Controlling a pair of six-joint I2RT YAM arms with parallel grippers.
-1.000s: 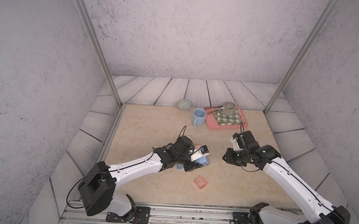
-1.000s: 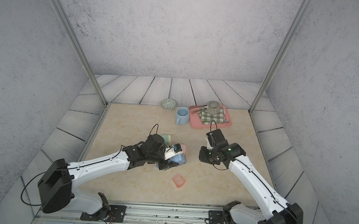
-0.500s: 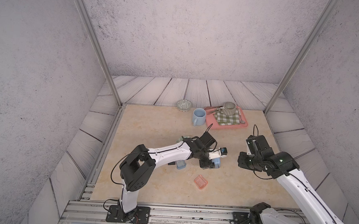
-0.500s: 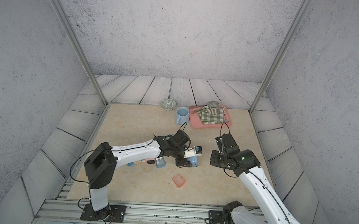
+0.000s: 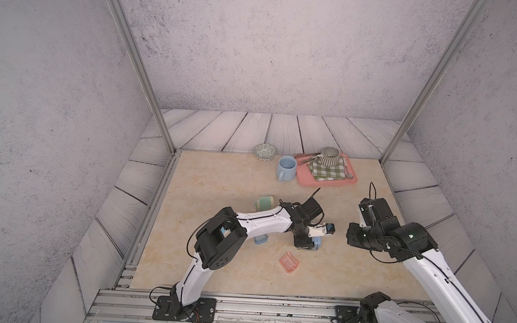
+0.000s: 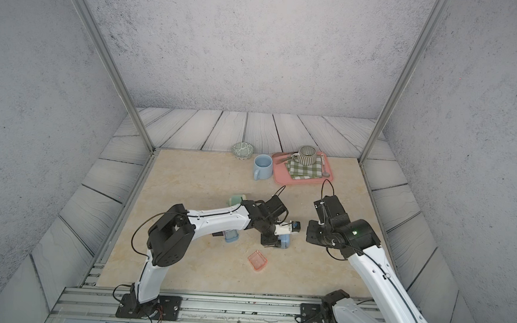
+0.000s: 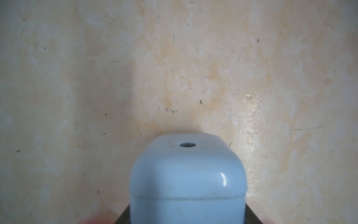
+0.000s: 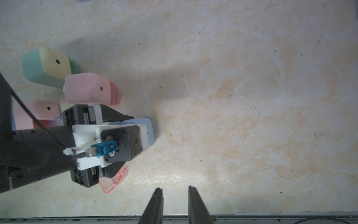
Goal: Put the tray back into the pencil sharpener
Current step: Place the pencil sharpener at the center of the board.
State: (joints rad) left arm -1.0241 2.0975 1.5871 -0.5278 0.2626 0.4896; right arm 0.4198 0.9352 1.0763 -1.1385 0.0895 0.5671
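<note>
fingers [image 8: 120,116] of the left gripper [image 8: 127,141] pinch the blue pencil sharpener [image 7: 188,174]; right gripper [image 8: 175,194] slightly spread, empty. clear red tray [image 5: 289,262] lies loose on the table [image 5: 219,181] nearby. 2 steps look left: pickup, insertion.

pale blue pencil sharpener [image 7: 188,182], translucent red tray [image 5: 289,263], green-checked cloth [image 5: 324,171], pink serving tray [image 5: 329,182], beige marbled table [image 5: 219,181]

Left hand [image 5: 311,246] clamps a blue sharpener [image 7: 188,174], arm stretched forward; right hand [image 8: 174,189] hovers empty, fingers [image 8: 155,203] slightly apart.
</note>
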